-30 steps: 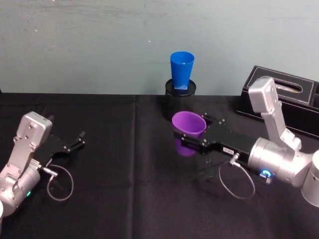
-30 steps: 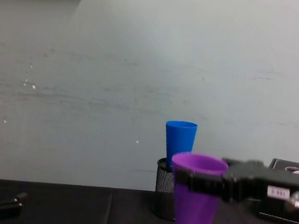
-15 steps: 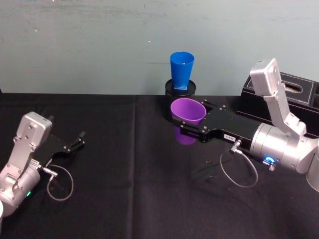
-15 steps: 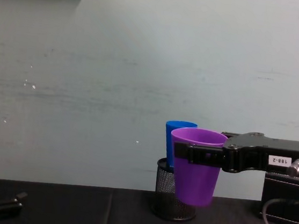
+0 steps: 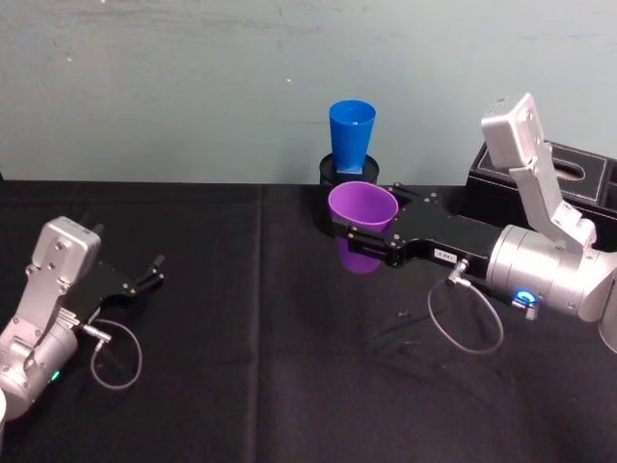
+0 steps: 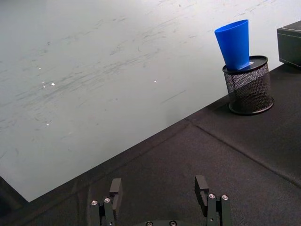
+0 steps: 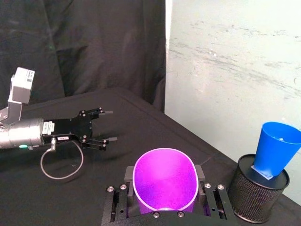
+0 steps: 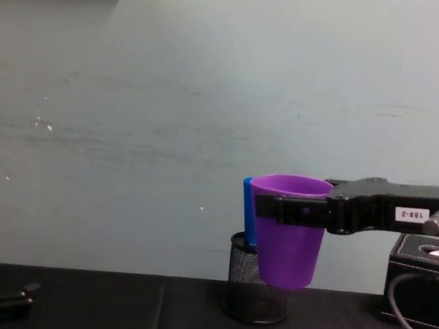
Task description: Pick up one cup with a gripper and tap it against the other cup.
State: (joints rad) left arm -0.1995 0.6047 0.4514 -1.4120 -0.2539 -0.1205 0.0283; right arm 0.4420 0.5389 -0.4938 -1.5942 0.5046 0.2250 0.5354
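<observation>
A smooth, tapered purple cup (image 5: 362,204), upright, is clamped below its rim by the right gripper (image 5: 348,237) above the black table (image 5: 241,386), just before the blue cup (image 5: 351,133) (standing on a mesh pot (image 6: 248,89)); the left gripper (image 6: 159,186) rests parked, jaws apart.

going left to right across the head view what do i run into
left gripper, parked with jaws open → purple cup, held in the right gripper → black box

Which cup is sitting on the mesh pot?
The blue cup, upright on the black mesh pot; the purple cup is clamped in the right gripper.
</observation>
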